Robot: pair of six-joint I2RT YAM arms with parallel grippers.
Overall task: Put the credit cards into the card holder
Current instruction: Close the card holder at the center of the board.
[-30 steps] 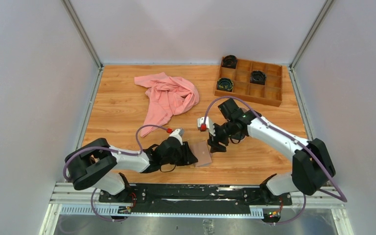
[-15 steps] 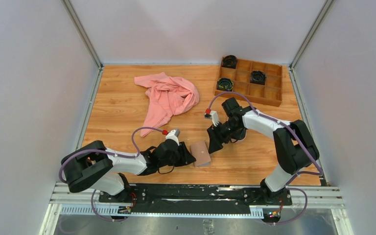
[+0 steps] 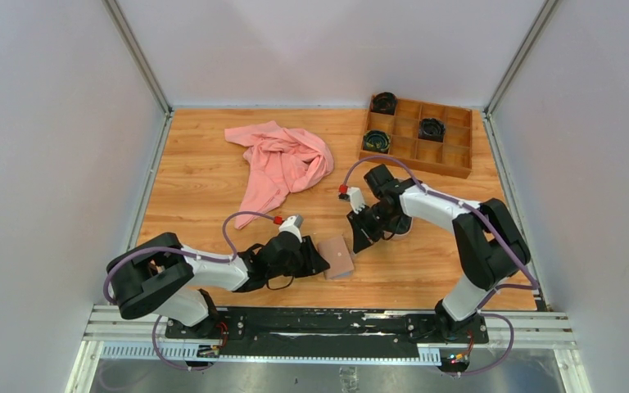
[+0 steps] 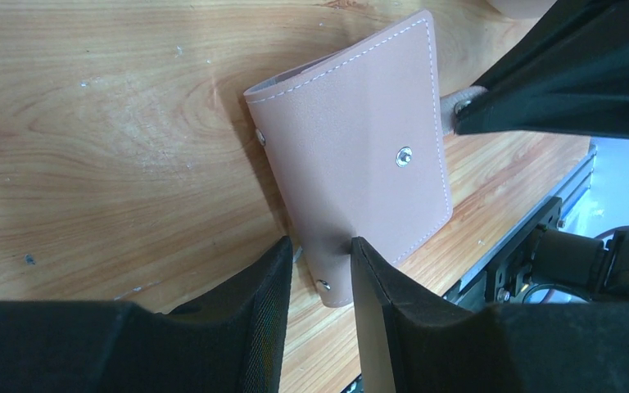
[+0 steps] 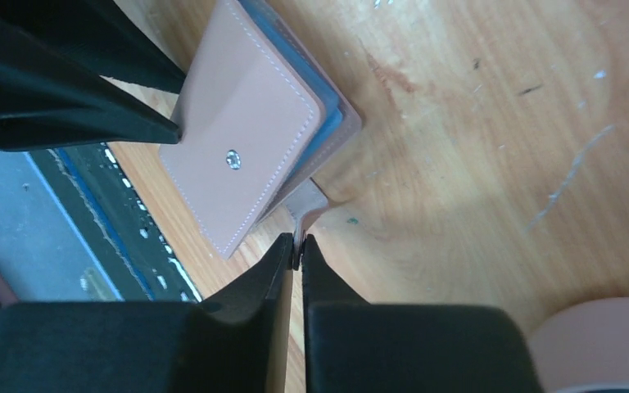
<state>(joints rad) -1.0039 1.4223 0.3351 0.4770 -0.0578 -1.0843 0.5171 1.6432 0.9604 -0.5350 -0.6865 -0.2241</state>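
Wooden table (image 3: 196, 188) between pale walls, seen from above. Far side: crumpled pink cloth (image 3: 282, 164) left of centre, wooden compartment box (image 3: 450, 155) at right, black coils (image 3: 432, 128) in three of its compartments. Near edge, centre: card holder (image 3: 338, 257), folded shut, flat on the wood between both arms. At its left side the left gripper (image 3: 318, 262); at its far right corner the right gripper (image 3: 359, 241).

Left wrist view. Same card holder (image 4: 360, 155), tan-pink with stitched border, snap stud (image 4: 405, 155) facing up. Fingers of the left gripper (image 4: 321, 246) partly closed and straddling the holder's near corner: one against the edge, the other pressing a dent into the cover. Opposite gripper's tip at the holder's far edge, on a pale sliver.

Right wrist view. Fingers of the right gripper (image 5: 298, 246) closed tight, pinching the end of the holder's closing strap (image 5: 307, 201). Sticks out from under the holder's (image 5: 246, 123) corner; remainder hidden beneath the cover. Blue pockets (image 5: 328, 115) along the holder's open edge. Curved rim of a pinkish tray (image 5: 598, 344) at lower right, apart from the holder.
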